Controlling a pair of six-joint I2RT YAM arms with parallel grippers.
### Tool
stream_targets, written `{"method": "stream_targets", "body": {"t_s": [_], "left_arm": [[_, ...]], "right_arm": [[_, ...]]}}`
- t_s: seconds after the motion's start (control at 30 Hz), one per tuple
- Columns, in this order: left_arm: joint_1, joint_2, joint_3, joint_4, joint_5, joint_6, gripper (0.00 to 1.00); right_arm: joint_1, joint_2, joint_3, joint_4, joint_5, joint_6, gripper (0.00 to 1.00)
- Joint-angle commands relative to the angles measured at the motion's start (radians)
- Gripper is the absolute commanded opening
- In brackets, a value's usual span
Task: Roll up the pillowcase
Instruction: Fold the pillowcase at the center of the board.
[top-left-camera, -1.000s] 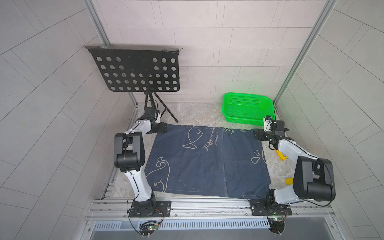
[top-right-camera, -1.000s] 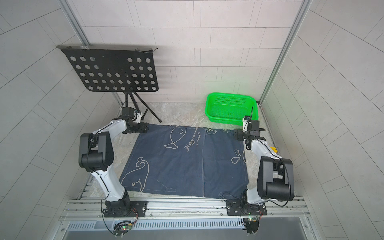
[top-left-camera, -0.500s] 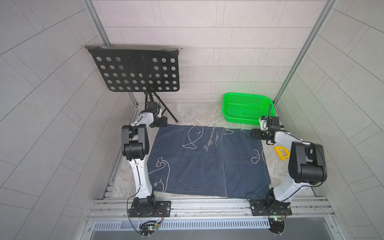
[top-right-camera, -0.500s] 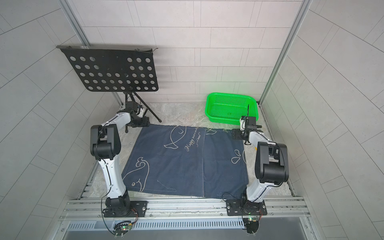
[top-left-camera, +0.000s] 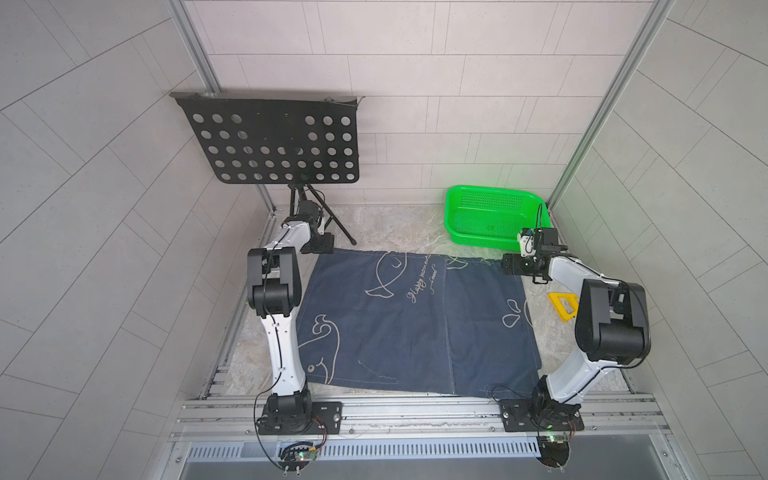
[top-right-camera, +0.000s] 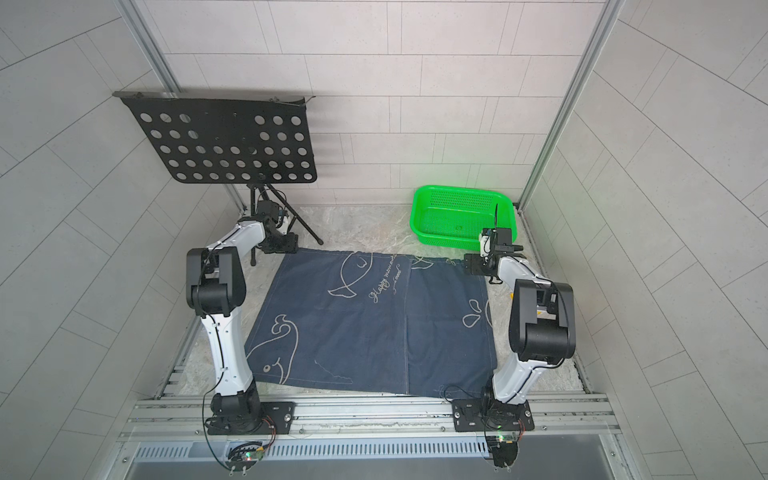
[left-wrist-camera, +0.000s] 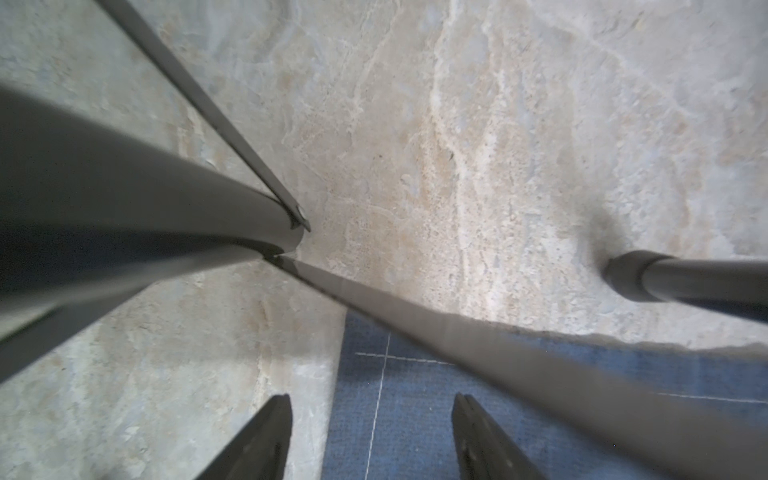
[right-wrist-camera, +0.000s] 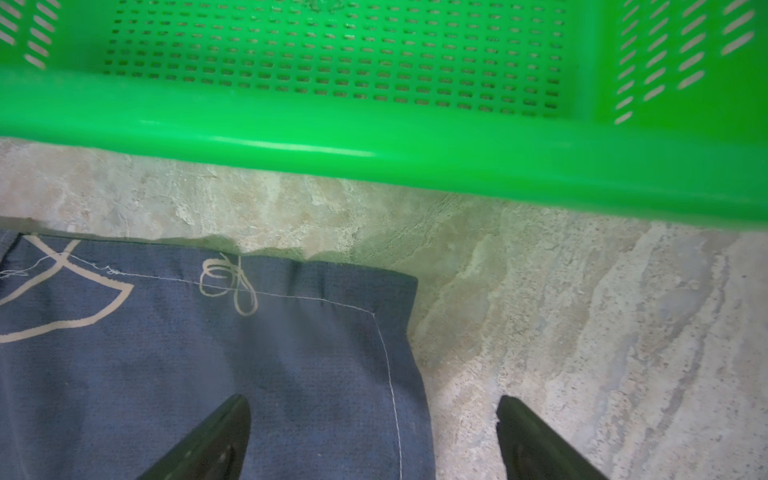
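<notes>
On your marbled tabletop (top-left-camera: 395, 228), the large navy-blue rectangular cloth pillowcase (top-left-camera: 415, 324) lay flat, unrolled, with the green perforated plastic basket (top-left-camera: 486, 201) beyond its 1 o'clock corner. Your left gripper (left-wrist-camera: 370, 399) hung released over the 11 o'clock corner, your right gripper (right-wrist-camera: 374, 399) released astride the 1 o'clock corner.

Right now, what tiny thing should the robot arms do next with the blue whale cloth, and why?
Probably lower both arms a little and pinch the far corners, ready to roll. The pillowcase lies flat and unrolled. The left gripper and right gripper each have their jaws open astride a far corner's side edge, gripping nothing.
</notes>
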Motion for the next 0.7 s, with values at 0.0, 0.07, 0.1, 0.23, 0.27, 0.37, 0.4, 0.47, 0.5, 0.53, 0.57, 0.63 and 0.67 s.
{"method": "stream_targets", "body": {"t_s": [0.0, 0.07, 0.1, 0.23, 0.27, 0.37, 0.4, 0.47, 0.5, 0.53, 0.57, 0.63, 0.67], "left_arm": [[-0.013, 0.026, 0.017, -0.064, -0.008, 0.058, 0.67], [-0.013, 0.025, 0.004, -0.069, -0.004, 0.085, 0.68], [-0.01, 0.025, -0.004, -0.072, 0.009, 0.089, 0.67], [-0.007, 0.018, -0.013, -0.075, 0.067, 0.11, 0.67], [-0.006, 0.023, -0.011, -0.083, 0.083, 0.12, 0.68], [-0.006, 0.027, -0.009, -0.117, 0.08, 0.122, 0.68], [-0.005, 0.023, 0.0, -0.139, 0.069, 0.119, 0.67], [0.0, 0.014, -0.012, -0.126, 0.09, 0.097, 0.67], [0.003, 0.018, -0.009, -0.136, 0.108, 0.085, 0.68], [0.005, 0.025, -0.002, -0.157, 0.115, 0.078, 0.67], [0.005, 0.033, -0.003, -0.167, 0.107, 0.07, 0.67], [0.006, 0.029, -0.039, -0.142, 0.131, 0.051, 0.67], [0.007, 0.019, -0.067, -0.116, 0.137, 0.04, 0.67]], "right_arm": [[-0.003, -0.001, 0.008, -0.024, 0.002, 0.008, 0.96], [-0.003, -0.002, 0.007, -0.027, 0.006, 0.005, 0.96], [-0.003, -0.004, 0.005, -0.028, 0.009, 0.001, 0.96], [-0.003, -0.006, 0.006, -0.032, 0.015, -0.005, 0.96], [-0.005, -0.002, 0.006, -0.032, 0.015, -0.006, 0.96], [-0.004, -0.005, 0.006, -0.032, 0.012, -0.008, 0.95], [-0.004, -0.006, 0.004, -0.032, 0.016, -0.011, 0.95], [-0.004, -0.007, 0.001, -0.032, 0.021, -0.014, 0.95], [-0.004, -0.006, 0.003, -0.032, 0.018, -0.013, 0.95], [-0.003, -0.007, 0.004, -0.032, 0.015, -0.014, 0.95], [-0.004, -0.006, 0.004, -0.032, 0.015, -0.014, 0.94], [-0.003, -0.01, 0.001, -0.032, 0.012, -0.019, 0.94], [-0.003, -0.011, -0.001, -0.029, 0.016, -0.023, 0.94]]}}
